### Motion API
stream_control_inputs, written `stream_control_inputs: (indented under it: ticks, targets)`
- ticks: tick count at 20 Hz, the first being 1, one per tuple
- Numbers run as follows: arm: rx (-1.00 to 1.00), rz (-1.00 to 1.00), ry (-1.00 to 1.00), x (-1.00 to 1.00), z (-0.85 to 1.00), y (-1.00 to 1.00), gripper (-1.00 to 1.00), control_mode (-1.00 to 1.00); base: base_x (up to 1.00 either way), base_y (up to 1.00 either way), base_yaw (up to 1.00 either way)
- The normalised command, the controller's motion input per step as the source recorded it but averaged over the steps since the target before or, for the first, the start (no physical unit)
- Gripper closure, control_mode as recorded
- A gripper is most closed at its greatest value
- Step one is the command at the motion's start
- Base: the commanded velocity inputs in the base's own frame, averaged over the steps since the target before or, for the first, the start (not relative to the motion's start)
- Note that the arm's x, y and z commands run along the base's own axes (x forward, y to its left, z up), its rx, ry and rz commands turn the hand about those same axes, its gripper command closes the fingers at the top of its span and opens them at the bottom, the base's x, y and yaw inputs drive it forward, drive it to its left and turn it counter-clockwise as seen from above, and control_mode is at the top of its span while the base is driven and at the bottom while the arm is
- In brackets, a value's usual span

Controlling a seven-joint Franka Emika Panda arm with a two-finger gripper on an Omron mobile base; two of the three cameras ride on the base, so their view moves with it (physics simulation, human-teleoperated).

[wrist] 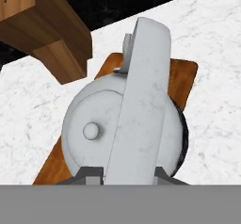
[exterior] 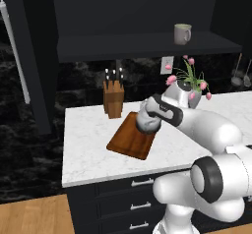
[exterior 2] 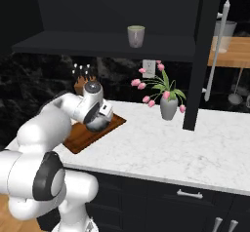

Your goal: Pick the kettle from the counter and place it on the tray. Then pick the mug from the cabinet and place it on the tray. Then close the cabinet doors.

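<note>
Kettle (wrist: 94, 129) sits directly under the pincer (wrist: 128, 173), whose fingers are nearly closed around its arched handle (wrist: 141, 100), over the tray (exterior: 129, 138); knife block (exterior: 113, 98) stands beyond and left of the pincer, just past the tray's far end; counter (exterior 2: 195, 143) spreads beneath; mug (exterior: 182, 34) rests up on the cabinet (exterior: 147, 43) shelf, above and right of the pincer; vase (exterior 2: 168, 108) of pink flowers stands right of it.
</note>
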Motion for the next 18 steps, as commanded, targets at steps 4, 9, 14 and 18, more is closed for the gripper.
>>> stream_control_inputs:
  ticks: [4,9,14,18]
  targets:
    - [0.06,-0.01,0.00,0.24,0.00,0.02,1.00,-1.00,0.00,0.00,0.00]
    - [0.01,-0.01,0.00,0.24,-0.01,0.01,1.00,-1.00,0.00,0.00,0.00]
    - [0.00,-0.05,0.00,0.16,-0.13,0.00,1.00,-1.00,0.00,0.00,0.00]
    - [0.00,-0.06,0.00,0.08,-0.19,0.00,1.00,-1.00,0.00,0.00,0.00]
